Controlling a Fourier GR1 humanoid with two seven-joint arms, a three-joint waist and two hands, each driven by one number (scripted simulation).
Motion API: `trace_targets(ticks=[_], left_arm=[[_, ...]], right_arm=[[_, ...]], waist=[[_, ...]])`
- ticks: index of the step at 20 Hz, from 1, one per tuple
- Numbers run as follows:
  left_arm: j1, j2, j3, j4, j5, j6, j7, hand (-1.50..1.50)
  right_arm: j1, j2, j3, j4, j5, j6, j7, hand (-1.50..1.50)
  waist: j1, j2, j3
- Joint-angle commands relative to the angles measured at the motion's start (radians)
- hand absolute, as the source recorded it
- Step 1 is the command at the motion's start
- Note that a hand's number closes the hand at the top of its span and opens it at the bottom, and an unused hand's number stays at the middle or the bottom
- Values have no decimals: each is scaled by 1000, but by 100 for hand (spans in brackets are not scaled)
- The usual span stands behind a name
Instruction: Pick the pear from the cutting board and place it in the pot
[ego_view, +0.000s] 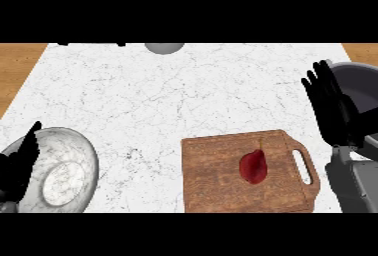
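The red pear lies on the wooden cutting board, lower centre-right of the frame, just left of the board's handle slot, and nothing is touching it. The right hand stands at the right edge with its fingers straight, spread and pointing up, holding nothing, set in front of the grey pot at the upper right. Over at the lower left edge, the left hand shows as a dark shape, fingers straight and close together, overlapping the left side of a white marbled plate. The white marble table carries it all, and a grey rounded object is cut off at the top centre.
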Motion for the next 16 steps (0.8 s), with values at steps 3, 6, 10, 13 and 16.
trace_targets(ticks=[3,6,10,13,16], left_arm=[[-4,-83,12,-96,41,33,-58,0],[-38,-143,13,-127,58,62,-99,0],[-27,-198,-6,-173,76,72,-114,0],[-27,-233,-38,-204,67,78,-132,0],[-11,-253,-59,-205,44,90,-162,0]], right_arm=[[103,-84,-3,-207,244,-135,-213,150],[93,-192,-93,-308,374,-226,-325,150],[328,-118,-184,-212,542,-538,-266,-150],[447,30,-55,-360,643,-635,-415,-150],[552,130,56,-472,767,-740,-495,-150]], waist=[[-74,-26,5],[-170,-67,-4],[-188,-31,4],[-135,-22,8],[-111,-15,5]])
